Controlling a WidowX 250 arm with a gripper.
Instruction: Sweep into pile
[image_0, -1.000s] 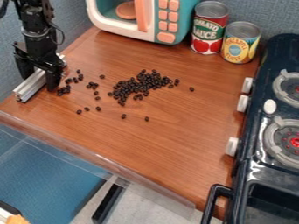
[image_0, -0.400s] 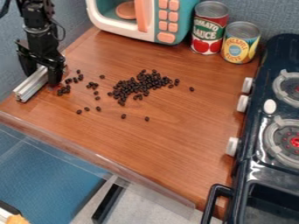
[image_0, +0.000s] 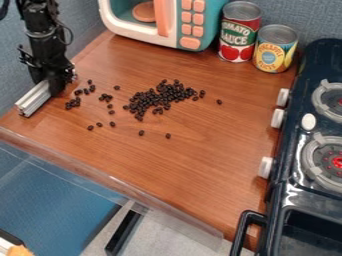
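Change at the upper left of the frame: across the wooden counter (image_0: 200, 155), nothing had shifted; the black arm (image_0: 41, 37) kept almost the same place, while its gripper (image_0: 51, 86) had drawn in from a wide spread about the metal bar (image_0: 33, 99) to a narrow hold, its two fingers now seemingly clamped on the bar's upper end; the bar itself lay where it had lain, slanting down toward the left edge; the main heap of dark beans (image_0: 157, 100), centre left, and the scattered beans (image_0: 73, 103) near the bar were undisturbed. Meaning for the task: the sweeping tool appeared to be secured, the sweep itself not yet begun; a push rightward would likely have gathered the nearer strays first, with some risk of beans slipping past the bar's ends.

Pose: the arm hung steeply from the top edge; the gripper pointed downward, left of all the beans, its fingertips low beside the counter surface.
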